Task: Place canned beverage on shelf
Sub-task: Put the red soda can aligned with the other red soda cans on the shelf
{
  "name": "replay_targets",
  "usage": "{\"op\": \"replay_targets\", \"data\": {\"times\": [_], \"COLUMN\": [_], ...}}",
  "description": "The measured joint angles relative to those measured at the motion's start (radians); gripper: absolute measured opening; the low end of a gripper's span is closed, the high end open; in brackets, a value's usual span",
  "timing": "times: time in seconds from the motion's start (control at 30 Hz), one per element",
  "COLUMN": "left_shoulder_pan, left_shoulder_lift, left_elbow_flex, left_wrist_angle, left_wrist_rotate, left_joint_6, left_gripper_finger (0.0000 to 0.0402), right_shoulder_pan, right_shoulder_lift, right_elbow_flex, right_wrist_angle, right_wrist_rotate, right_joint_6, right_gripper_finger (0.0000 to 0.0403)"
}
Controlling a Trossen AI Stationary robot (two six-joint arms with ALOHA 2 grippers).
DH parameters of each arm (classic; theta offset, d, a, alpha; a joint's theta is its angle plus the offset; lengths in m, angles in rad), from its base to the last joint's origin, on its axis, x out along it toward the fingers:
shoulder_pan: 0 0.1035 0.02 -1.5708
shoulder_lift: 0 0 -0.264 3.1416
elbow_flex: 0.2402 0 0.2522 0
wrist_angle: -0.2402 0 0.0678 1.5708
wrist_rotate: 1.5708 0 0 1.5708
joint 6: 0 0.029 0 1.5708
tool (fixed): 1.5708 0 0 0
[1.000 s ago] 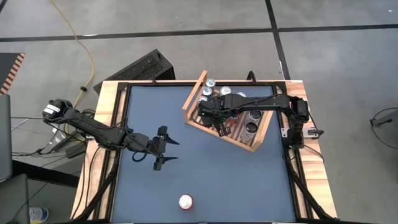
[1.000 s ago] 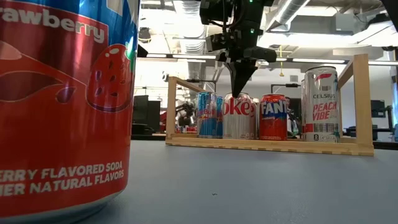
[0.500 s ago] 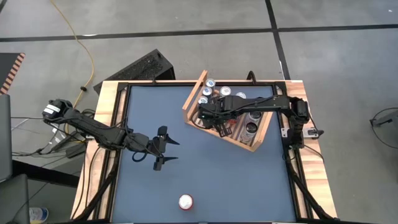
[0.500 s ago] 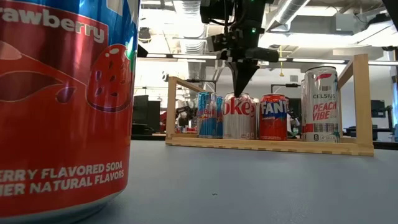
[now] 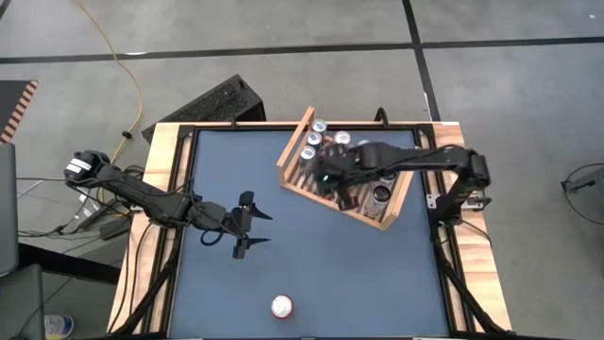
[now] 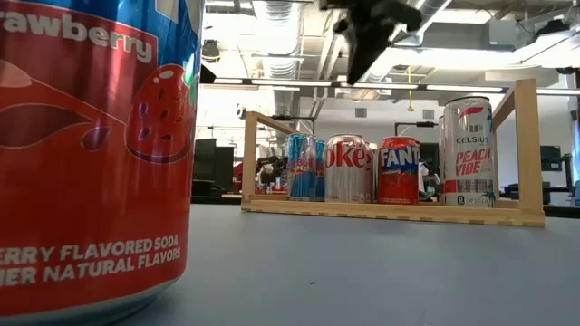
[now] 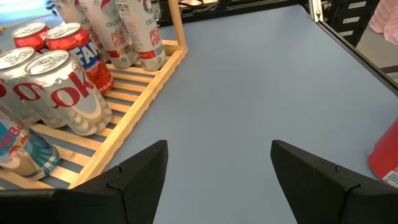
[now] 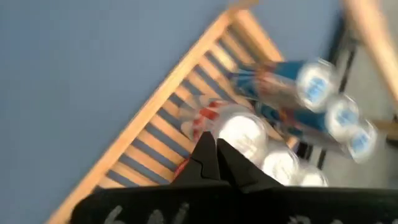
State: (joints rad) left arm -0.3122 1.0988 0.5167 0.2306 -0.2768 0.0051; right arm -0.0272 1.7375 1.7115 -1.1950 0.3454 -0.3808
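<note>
The wooden shelf (image 5: 332,204) stands slanted at the table's far right and holds several upright cans: a blue one, a silver cola can (image 6: 349,169), an orange-soda can (image 6: 398,169) and tall white ones (image 6: 467,150). A red strawberry soda can (image 5: 281,305) stands upright near the front edge and fills the left of the low view (image 6: 91,154). My right gripper (image 5: 326,179) hovers shut above the shelf's near-left part, high over the cans (image 6: 359,76), touching nothing. My left gripper (image 5: 259,228) is open and empty over the table's left middle.
The shelf's raised side boards (image 6: 249,158) stand up around the cans. Open blue table (image 5: 359,274) lies between the shelf and the strawberry can. A black box (image 5: 212,102) sits beyond the far left corner.
My right gripper has risen straight up from the top of the silver cola can, staying shut, and now hangs well clear above the row of cans. The cans stand as before.
</note>
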Motion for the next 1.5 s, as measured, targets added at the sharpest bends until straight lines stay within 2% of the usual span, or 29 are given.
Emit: {"op": "replay_targets", "data": {"times": [0.2,0.27,0.33,0.57,0.67,0.8,0.93,1.03,1.23,1.33,1.4,1.5], "left_shoulder_pan": [0.000,0.000,0.000,-0.001,-0.001,-0.002,-0.019,-0.040,-0.081,-0.102,-0.110,-0.116], "left_shoulder_lift": [0.000,0.000,0.000,0.000,0.000,0.000,0.000,0.000,0.000,0.000,-0.005,-0.010], "left_elbow_flex": [0.000,0.000,0.000,0.000,0.000,0.000,0.000,0.000,0.000,0.000,0.000,0.002], "left_wrist_angle": [0.008,0.008,0.004,-0.009,0.012,0.038,0.064,0.068,0.075,0.074,0.055,0.055], "left_wrist_rotate": [0.000,0.000,-0.001,0.023,0.073,0.196,0.243,0.243,0.209,0.204,0.189,0.164], "left_joint_6": [0.010,0.001,-0.013,-0.013,-0.011,-0.018,-0.060,-0.077,-0.125,-0.152,-0.169,-0.203], "left_gripper_finger": [0.0275,0.0275,0.0275,0.0275,0.0275,0.0275,0.0275,0.0275,0.0275,0.0275,0.0275,0.0275], "right_shoulder_pan": [-0.081,-0.101,-0.097,0.095,0.198,0.332,0.437,0.491,0.517,0.534,0.538,0.540], "right_shoulder_lift": [-0.031,-0.023,-0.020,-0.053,-0.050,-0.029,-0.008,0.012,0.063,0.082,0.100,0.121], "right_elbow_flex": [0.001,0.000,0.000,0.000,0.000,0.001,0.000,-0.001,0.002,-0.002,0.001,0.004], "right_wrist_angle": [-0.035,-0.041,-0.045,-0.009,0.049,0.180,0.316,0.408,0.646,0.665,0.734,0.787], "right_wrist_rotate": [0.073,0.047,-0.036,-0.110,-0.160,-0.183,-0.146,-0.108,-0.112,-0.111,-0.113,-0.177], "right_joint_6": [0.087,0.106,0.111,0.199,0.248,0.253,0.253,0.245,0.266,0.260,0.260,0.278], "right_gripper_finger": [0.0000,0.0000,0.0000,0.0000,0.0000,0.0010,0.0069,0.0138,0.0271,0.0304,0.0311,0.0312]}}
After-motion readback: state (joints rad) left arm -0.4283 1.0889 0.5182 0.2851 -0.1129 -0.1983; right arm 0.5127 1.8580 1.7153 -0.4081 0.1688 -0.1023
